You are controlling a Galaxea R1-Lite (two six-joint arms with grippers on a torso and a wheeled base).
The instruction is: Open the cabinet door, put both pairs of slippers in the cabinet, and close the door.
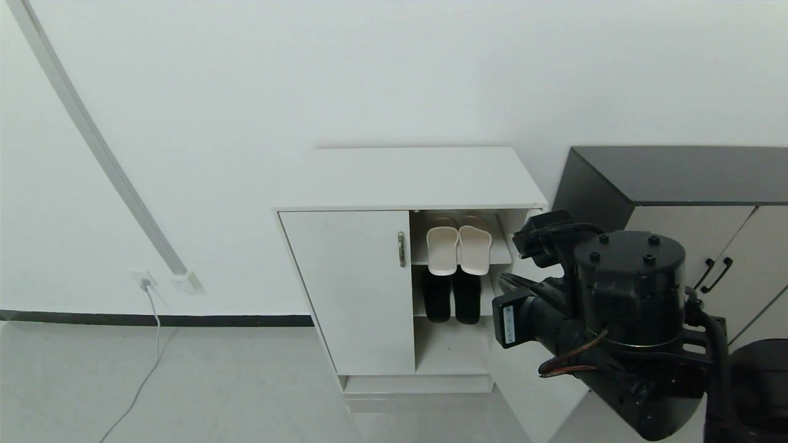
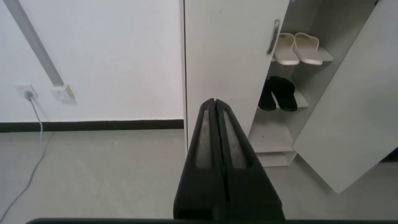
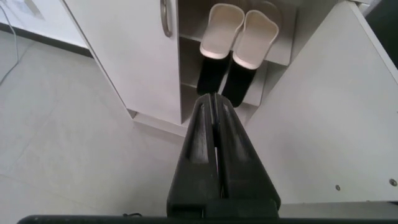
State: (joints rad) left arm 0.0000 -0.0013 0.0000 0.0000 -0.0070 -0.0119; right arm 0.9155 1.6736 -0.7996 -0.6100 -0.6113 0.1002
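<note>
Standing with its right door (image 3: 336,124) swung open and its left door (image 1: 351,289) shut, the white cabinet (image 1: 425,178) holds the pale slippers (image 1: 458,249) on its top shelf (image 1: 502,251) and the black slippers (image 1: 451,298) on the lower shelf (image 1: 486,306) just beneath. The right gripper (image 3: 215,99) hangs before the cabinet's open side, jaws closed and empty; the left gripper (image 2: 215,104) faces the cabinet's shut door, jaws likewise closed.

The cabinet (image 1: 345,289) is plain white, its handle (image 1: 401,248) silver-grey. The upper pair are cream slippers (image 1: 458,249), and under them are black slippers (image 1: 451,297). The left claw (image 2: 215,102) and right claw (image 3: 216,96) are black. On the right, the second cabinet (image 1: 677,175) has a dark grey top and pale doors. The floor (image 1: 246,394) is light grey and the skirting (image 1: 154,320) black.
</note>
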